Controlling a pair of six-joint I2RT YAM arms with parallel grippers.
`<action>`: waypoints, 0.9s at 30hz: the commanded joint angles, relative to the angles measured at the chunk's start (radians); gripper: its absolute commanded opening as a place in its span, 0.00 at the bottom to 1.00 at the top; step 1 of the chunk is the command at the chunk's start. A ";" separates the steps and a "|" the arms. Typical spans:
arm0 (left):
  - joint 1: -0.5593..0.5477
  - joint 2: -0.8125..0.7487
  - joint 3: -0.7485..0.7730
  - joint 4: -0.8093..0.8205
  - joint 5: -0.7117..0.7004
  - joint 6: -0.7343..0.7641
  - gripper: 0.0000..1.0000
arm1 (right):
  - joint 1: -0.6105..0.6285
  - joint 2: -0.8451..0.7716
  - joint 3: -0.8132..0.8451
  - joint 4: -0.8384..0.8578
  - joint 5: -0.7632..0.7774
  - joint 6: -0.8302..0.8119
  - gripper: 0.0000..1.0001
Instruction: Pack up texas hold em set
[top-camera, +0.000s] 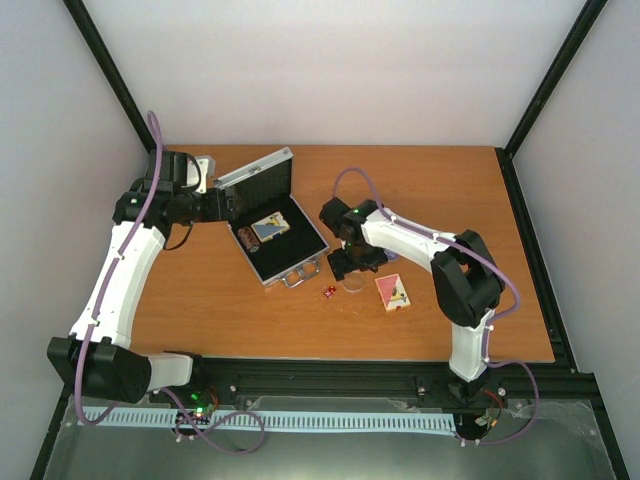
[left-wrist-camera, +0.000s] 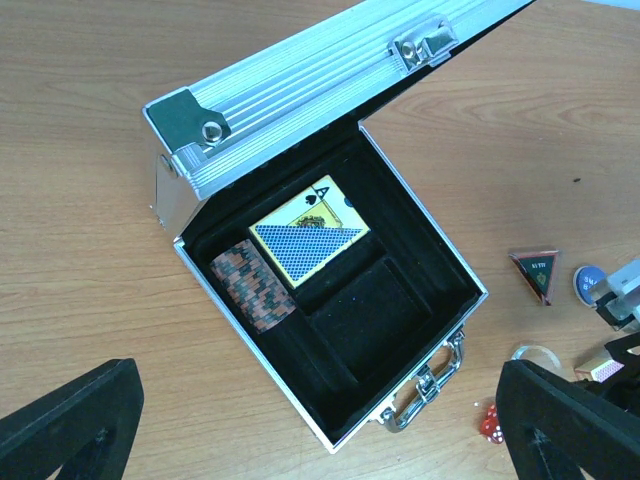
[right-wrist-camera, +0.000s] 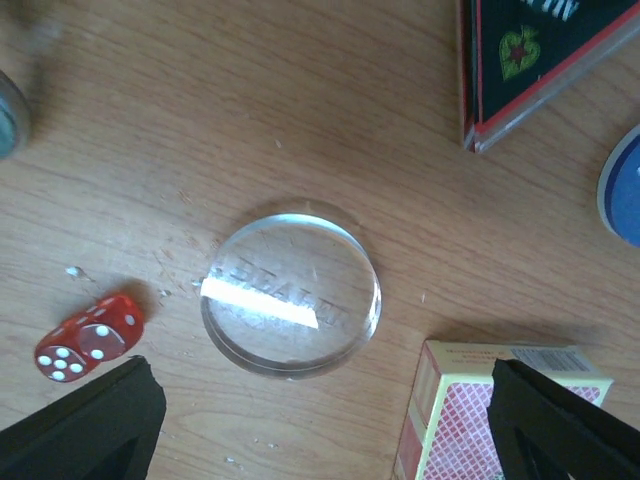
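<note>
The silver ribbed case (top-camera: 300, 262) lies open, its lid (top-camera: 256, 176) raised at the back. In its black lining sit the blue-yellow card pack (left-wrist-camera: 310, 237) and the dark chip stack (left-wrist-camera: 252, 285), with an empty compartment (left-wrist-camera: 365, 315) beside them. My left gripper (top-camera: 222, 205) hovers open and empty over the case's left side (left-wrist-camera: 320, 445). My right gripper (top-camera: 352, 265) is open and empty just above the clear disc (right-wrist-camera: 290, 300), which lies flat on the table. The red dice (right-wrist-camera: 88, 338) lie left of the disc and the red card pack (right-wrist-camera: 500, 410) right of it.
A dark triangular piece (left-wrist-camera: 535, 272) and a blue chip (right-wrist-camera: 622, 185) lie on the wooden table (top-camera: 440, 190) beyond the disc. The case's handle (left-wrist-camera: 430, 385) points toward the dice (left-wrist-camera: 490, 425). Black frame posts stand at the table's corners.
</note>
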 joint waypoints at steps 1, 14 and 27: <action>-0.002 -0.010 0.034 -0.011 -0.002 0.006 1.00 | 0.017 0.005 0.076 -0.008 0.012 -0.019 0.88; -0.002 -0.023 0.013 -0.006 0.009 0.003 1.00 | 0.200 0.051 0.104 -0.031 -0.057 -0.017 0.83; -0.002 -0.059 -0.019 -0.019 -0.005 0.011 1.00 | 0.232 0.107 0.121 -0.042 -0.039 -0.112 0.81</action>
